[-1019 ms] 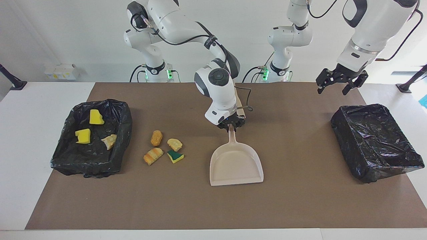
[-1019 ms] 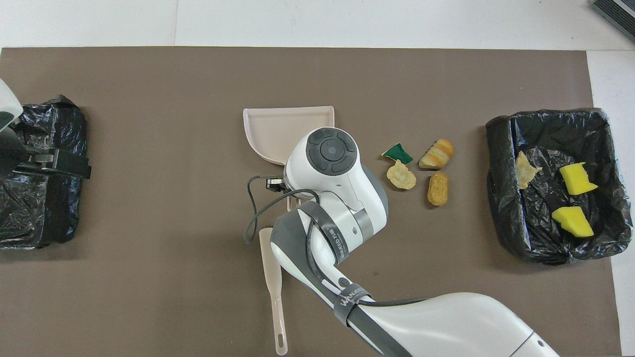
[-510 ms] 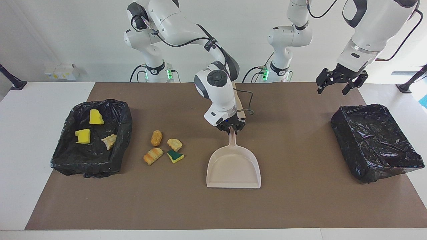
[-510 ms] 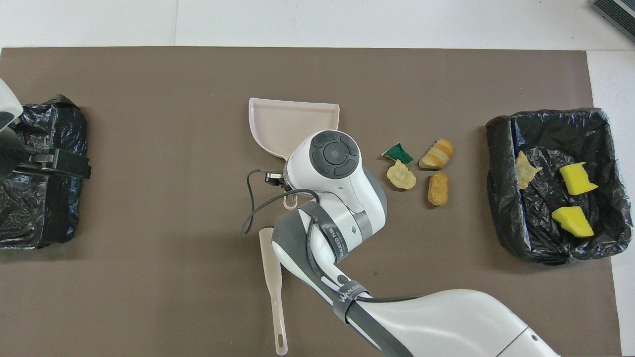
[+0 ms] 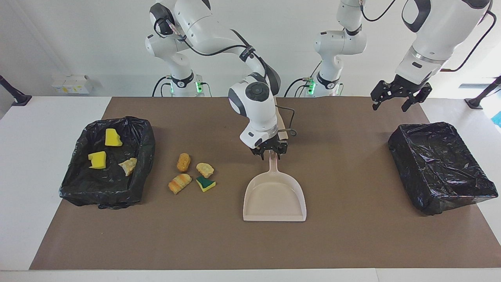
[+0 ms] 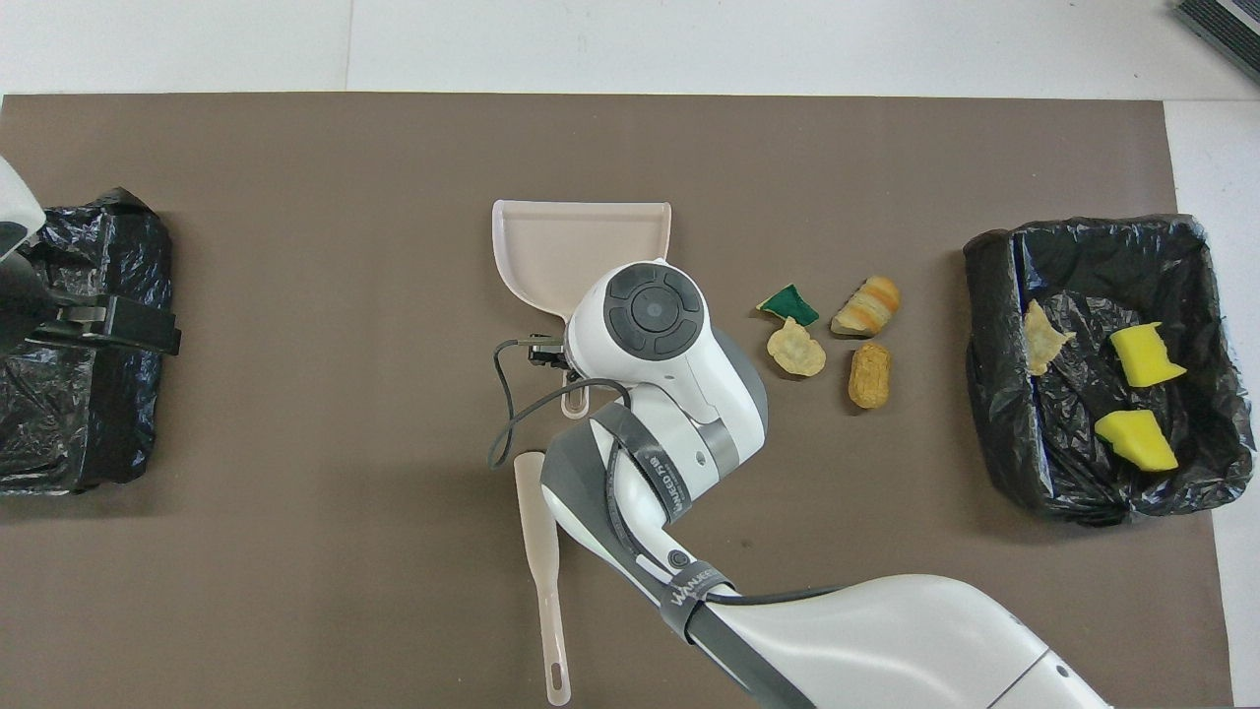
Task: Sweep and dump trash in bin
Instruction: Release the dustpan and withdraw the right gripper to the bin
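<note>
Beige dustpan (image 5: 274, 196) lies flat on the brown desk (image 5: 352, 243) at mid-length, mouth facing away from the robots, handle pointing toward them. The right tool (image 5: 270, 152) hovers at the end of that handle. Its fingers stand apart on either side of the handle and do not clamp it. The left tool (image 5: 400, 98) waits in the air, fingers apart, over the desk edge close to the lined bin at the left arm's end (image 5: 438, 168).

Trash location:
- Four scraps lie on the desk between the dustpan and the lined bin at the right arm's end (image 5: 146, 145): an orange-brown piece (image 5: 183, 162), a tan piece (image 5: 205, 169), a striped bread-like piece (image 5: 179, 183) and a green-and-yellow wedge (image 5: 206, 183).
- Three scraps lie inside that bin: two yellow sponge chunks (image 5: 112, 137) and one tan piece (image 5: 128, 166).

Step in hand, as judged: placement of the dustpan beside the remaining scraps, ahead of a sweep. The task appears roughly half complete.

A flat beige scraper (image 6: 541, 561) lies on the desk nearer to the robots than the dustpan, partly under the right arm in the overhead view.

Next move, as judged: raise the right tool clear of the handle without nudging the pan, then take up the scraper. Note that the pan mouth does not face the four scraps. The sweep must therefore carry them round to the mouth, or the pan must be turned first.
</note>
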Robot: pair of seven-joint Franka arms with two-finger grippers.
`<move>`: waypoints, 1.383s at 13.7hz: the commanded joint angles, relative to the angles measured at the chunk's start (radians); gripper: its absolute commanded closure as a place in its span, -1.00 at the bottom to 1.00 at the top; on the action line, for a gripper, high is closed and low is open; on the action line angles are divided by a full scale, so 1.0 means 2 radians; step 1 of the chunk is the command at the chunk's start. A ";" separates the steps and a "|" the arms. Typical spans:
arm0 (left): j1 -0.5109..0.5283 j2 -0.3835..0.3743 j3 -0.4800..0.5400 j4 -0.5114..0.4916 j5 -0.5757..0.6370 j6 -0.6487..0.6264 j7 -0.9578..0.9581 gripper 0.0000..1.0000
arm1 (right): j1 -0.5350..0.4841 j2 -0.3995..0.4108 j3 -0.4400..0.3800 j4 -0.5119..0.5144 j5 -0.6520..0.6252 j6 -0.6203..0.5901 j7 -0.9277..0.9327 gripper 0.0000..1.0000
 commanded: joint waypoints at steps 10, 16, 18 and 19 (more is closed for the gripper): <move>0.003 -0.006 -0.001 -0.008 -0.003 0.006 0.002 -1.00 | -0.192 -0.168 -0.003 0.027 -0.010 -0.264 -0.222 -1.00; 0.003 -0.006 -0.001 -0.007 -0.003 0.006 0.002 -1.00 | -0.253 -0.201 -0.009 0.044 -0.062 -0.321 -0.284 -1.00; 0.003 -0.006 -0.001 -0.007 -0.003 0.006 0.002 -1.00 | -0.286 -0.208 -0.019 0.035 -0.030 -0.332 -0.286 -1.00; 0.002 -0.008 -0.001 -0.007 -0.002 0.008 0.003 -1.00 | -0.289 -0.210 -0.023 0.032 -0.006 -0.329 -0.282 -1.00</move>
